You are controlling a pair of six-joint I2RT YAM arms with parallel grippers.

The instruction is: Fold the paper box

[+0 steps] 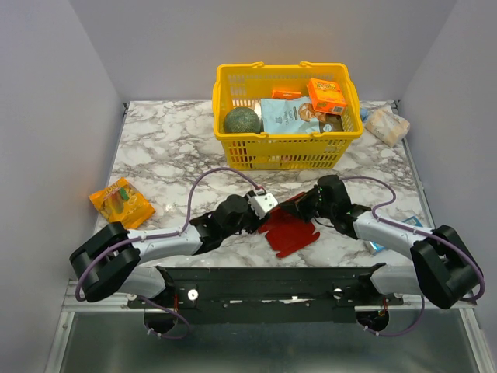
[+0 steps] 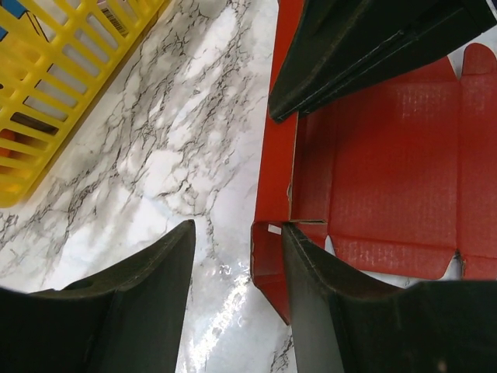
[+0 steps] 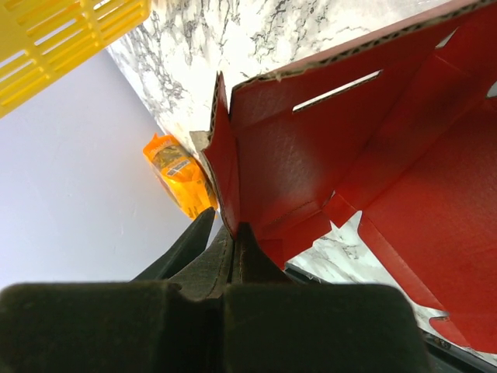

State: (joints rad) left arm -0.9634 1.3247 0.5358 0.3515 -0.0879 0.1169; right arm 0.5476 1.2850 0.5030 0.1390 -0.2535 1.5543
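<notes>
Box point(image 1: 291, 229): lies partly formed on the table point(image 1: 171, 144), between the two grippers, near the basket point(image 1: 279, 151).
Right gripper point(image 3: 231, 233): jaws together, pinched on an upright wall at one corner of the box.
Left gripper point(image 2: 238, 233): jaws apart, straddling the raised side flap at the box's edge, one finger outside over the marble, the other over the floor panel. Nothing is clamped.
Step in hand, as judged: raising and setting that side wall.
Recommendation: the right grip should anchor the sheet. The left should close low, at the crease, and turn the flap fully upright, slowly, lest the thin card buckle or slide
</notes>
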